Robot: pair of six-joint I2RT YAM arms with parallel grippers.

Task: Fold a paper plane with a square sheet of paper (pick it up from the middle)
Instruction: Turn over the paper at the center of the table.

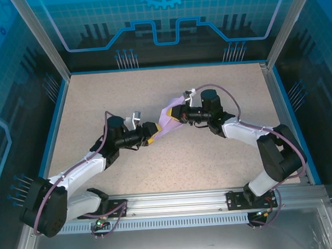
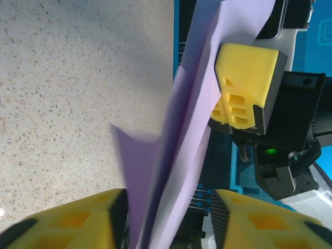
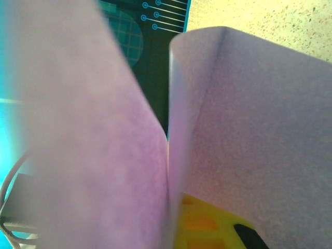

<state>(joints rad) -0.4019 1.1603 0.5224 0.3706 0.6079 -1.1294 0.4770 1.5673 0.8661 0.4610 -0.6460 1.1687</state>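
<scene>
Right claw (image 1: 176,115) is clamped on the lavender sheet of paper (image 1: 167,123), which hangs folded above mid-table. Left claw (image 2: 168,212) straddles its other end, jaws apart. I'd close squarely on the crease, without tugging against the right. Speckled table (image 1: 214,172) below, blue-lit walls (image 1: 165,23) around.

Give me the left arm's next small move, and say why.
Probably close the left end effector on the folded lavender paper. The paper runs between its spread fingers, while the right end effector is shut on the far part, so a second grip looks ready.
</scene>
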